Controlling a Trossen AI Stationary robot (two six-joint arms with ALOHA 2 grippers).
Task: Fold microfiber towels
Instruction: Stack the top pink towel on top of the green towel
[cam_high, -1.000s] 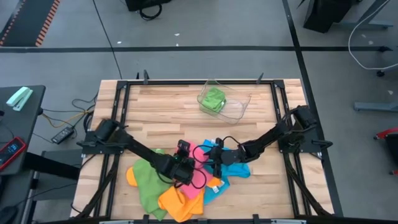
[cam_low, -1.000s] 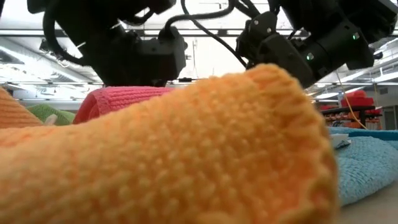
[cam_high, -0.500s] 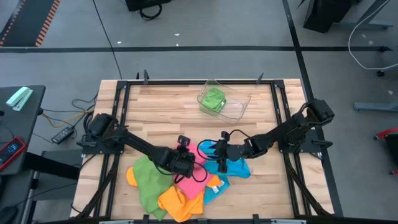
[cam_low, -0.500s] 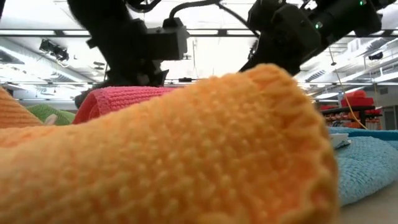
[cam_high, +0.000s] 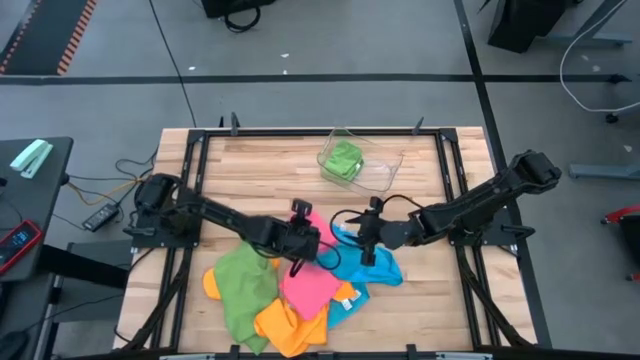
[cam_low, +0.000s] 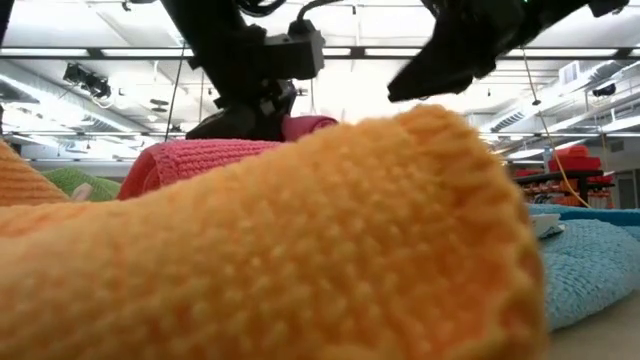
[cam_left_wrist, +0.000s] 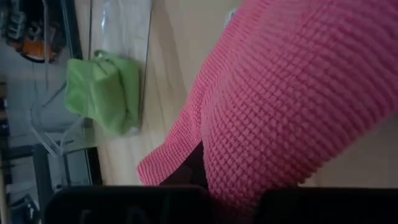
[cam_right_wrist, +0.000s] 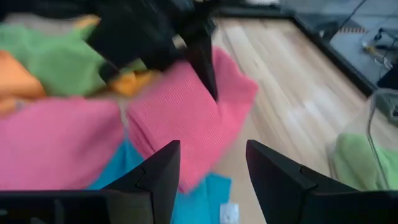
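A pink towel (cam_high: 310, 280) lies spread over the pile at the table's near middle, and another is raised in my left gripper (cam_high: 308, 240), which is shut on it. Around it lie a green towel (cam_high: 240, 290), an orange towel (cam_high: 285, 325) and a sky-blue towel (cam_high: 378, 270). My right gripper (cam_high: 352, 235) hovers open just right of the left one, above the pink and blue towels, with nothing between its fingers (cam_right_wrist: 155, 171). In the low view the orange towel (cam_low: 300, 250) fills the foreground. My left gripper pinches the raised pink towel between its two fingers, slanting down from the table's left. One layer or several, I cannot tell. That towel (cam_low: 305, 125) is lifted off the pile, and the other pink towel stays on it.
A clear plastic tray (cam_high: 385, 170) stands at the far middle with a folded green towel (cam_high: 343, 160) inside. Bare wood lies between the tray and the pile. Black frame rails run along the table's edges.
My left gripper has risen and gone toward the table's far edge, still shut on one pink towel. That towel has lifted with it, and the other pink towel still lies on the pile. My right gripper has risen clear of the pile, staying open.
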